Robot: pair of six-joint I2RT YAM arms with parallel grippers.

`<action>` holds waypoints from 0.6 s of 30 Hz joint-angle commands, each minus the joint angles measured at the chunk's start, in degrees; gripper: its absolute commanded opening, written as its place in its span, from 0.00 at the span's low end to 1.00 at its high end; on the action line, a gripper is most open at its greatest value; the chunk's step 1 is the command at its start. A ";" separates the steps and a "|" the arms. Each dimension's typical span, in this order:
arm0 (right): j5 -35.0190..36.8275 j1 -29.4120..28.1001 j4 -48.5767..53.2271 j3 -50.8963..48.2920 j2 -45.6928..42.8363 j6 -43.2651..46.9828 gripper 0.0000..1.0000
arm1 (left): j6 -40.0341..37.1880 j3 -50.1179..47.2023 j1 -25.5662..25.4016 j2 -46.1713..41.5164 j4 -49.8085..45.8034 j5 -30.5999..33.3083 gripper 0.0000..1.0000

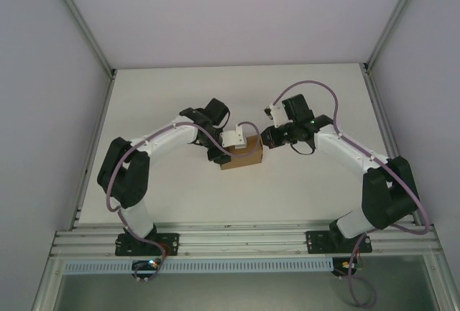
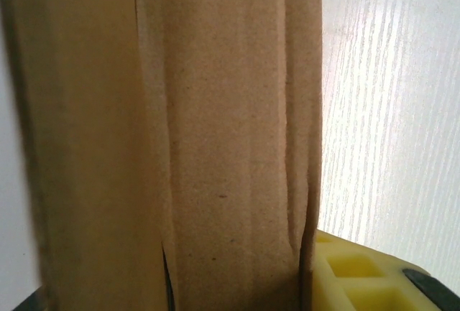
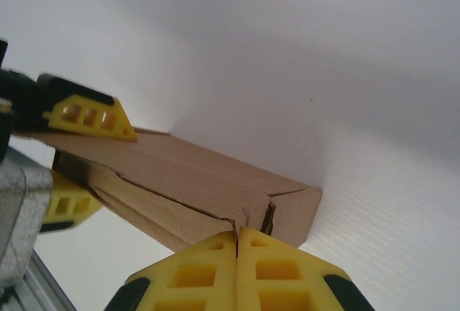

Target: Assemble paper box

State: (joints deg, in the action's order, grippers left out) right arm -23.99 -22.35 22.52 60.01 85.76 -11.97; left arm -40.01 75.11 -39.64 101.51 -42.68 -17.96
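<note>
Box (image 3: 208,182) inside left tool (image 3: 108,171)

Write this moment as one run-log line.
left gripper: clamps paper box end | right gripper: shut, tips at its corner

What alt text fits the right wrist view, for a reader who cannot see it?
A flat brown paper box is held above a white table, its far end clamped between the yellow fingers of the left hand. The yellow fingers of the right hand are pressed together at the box's near corner.
</note>
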 commanded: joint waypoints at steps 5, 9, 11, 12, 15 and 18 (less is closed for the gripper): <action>4.34 -1.91 -1.87 -2.72 -0.38 -2.38 0.00 | 0.26 0.92 -0.26 1.17 2.22 -0.55 0.36; 7.75 -1.98 -2.04 -4.86 -0.26 1.88 0.00 | 0.32 0.56 -0.24 0.75 2.69 -0.52 0.37; 7.83 -2.09 -3.25 -6.47 -0.43 3.11 0.00 | 0.45 0.48 -0.22 0.61 2.94 -0.49 0.37; 8.33 -2.09 -3.60 -7.10 -0.60 3.50 0.00 | 0.50 0.56 -0.23 0.60 2.86 -0.33 0.37; 9.85 -2.19 -3.98 -8.43 -1.35 3.80 0.00 | 0.61 0.72 -0.25 0.53 2.92 0.11 0.38; 9.84 -2.41 -4.97 -9.36 -2.17 3.49 0.00 | 0.96 1.10 -0.22 0.44 2.81 0.11 0.42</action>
State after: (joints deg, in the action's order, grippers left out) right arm -17.72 -24.29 15.22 52.84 83.31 -9.37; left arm -38.65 75.16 -39.66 101.54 -41.65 -17.32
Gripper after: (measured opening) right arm 0.042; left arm 0.415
